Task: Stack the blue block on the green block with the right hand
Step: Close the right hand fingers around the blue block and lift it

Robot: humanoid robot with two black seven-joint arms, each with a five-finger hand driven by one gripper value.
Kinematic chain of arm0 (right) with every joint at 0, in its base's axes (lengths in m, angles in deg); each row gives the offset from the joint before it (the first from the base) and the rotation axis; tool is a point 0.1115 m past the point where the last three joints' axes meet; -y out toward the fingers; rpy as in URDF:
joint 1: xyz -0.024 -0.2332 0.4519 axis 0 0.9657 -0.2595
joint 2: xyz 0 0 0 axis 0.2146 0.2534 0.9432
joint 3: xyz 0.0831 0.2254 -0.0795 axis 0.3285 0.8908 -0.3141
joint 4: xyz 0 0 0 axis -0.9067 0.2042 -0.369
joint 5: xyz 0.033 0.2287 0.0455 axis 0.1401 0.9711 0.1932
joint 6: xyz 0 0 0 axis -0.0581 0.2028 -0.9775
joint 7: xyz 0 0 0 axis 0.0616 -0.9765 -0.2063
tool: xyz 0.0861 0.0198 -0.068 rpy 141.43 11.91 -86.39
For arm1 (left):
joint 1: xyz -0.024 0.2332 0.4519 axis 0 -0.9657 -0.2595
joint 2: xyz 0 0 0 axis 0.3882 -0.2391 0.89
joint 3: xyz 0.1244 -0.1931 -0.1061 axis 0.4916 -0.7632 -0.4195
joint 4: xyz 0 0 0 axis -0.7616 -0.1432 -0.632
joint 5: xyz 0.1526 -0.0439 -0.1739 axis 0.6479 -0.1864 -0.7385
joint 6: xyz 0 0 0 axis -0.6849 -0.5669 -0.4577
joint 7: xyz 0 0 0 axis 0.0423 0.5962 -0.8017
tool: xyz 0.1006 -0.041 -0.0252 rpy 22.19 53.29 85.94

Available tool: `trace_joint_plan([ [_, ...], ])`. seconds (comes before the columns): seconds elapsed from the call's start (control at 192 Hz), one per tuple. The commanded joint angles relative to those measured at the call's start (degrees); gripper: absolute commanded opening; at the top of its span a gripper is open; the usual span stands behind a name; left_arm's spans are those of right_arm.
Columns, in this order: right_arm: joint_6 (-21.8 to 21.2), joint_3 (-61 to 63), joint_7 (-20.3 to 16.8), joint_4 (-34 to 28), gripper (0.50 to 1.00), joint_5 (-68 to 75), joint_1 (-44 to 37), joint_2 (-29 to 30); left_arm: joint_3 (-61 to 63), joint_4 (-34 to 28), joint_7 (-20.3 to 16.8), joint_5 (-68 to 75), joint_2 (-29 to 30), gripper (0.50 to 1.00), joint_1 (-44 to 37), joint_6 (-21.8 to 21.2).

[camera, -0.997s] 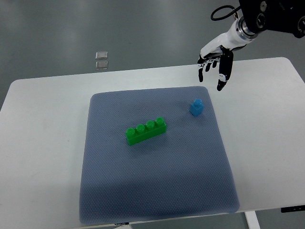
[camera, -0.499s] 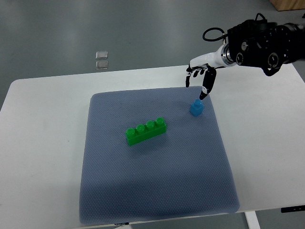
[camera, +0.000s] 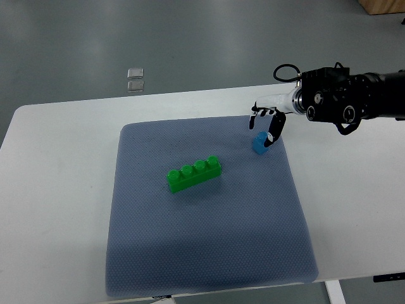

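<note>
Green block point(camera: 193, 173) lies mid blue-grey mat point(camera: 190, 253), studs up, well apart from blue block point(camera: 259, 144) near mat's far-right corner. Right hand point(camera: 266, 124) over blue block, fingers still open, not yet down around it. Nothing betw. blocks; two small clear squares point(camera: 134, 80) on floor beyond white table point(camera: 57, 202).

small blue plastic block point(camera: 259, 144): bright sky blue, plain.
long green plastic studded block point(camera: 193, 173): vivid green all over, four studs of the same green.
square fabric mat point(camera: 209, 253): slate blue-grey with a fine dotted texture.
flat table top point(camera: 57, 209): plain white.
right robot hand point(camera: 266, 123): white shell with black fingers.
right forearm housing point(camera: 345, 101): black, with a looped black cable.
smooth floor point(camera: 190, 44): dull grey-green.
</note>
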Motion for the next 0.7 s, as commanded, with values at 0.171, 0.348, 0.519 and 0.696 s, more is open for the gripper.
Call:
trace_joint_plan([
  [0.171,1.6,-0.2,0.1,0.1,0.827,-0.5,1.8,0.5,0.0,0.0,0.0,0.0,0.0,1.0,0.0,0.0],
  [0.348,3.1,-0.3,0.3,0.1,0.78,-0.7,2.8,0.5,0.0,0.0,0.0,0.0,0.0,1.0,0.0,0.0],
  [0.519,4.4,-0.3,0.5,0.2,0.77,-2.1,4.4,0.6,0.0,0.0,0.0,0.0,0.0,1.0,0.0,0.0],
  [0.696,5.3,-0.4,0.5,0.4,0.762,-2.7,4.9,0.6,0.0,0.0,0.0,0.0,0.0,1.0,0.0,0.0],
])
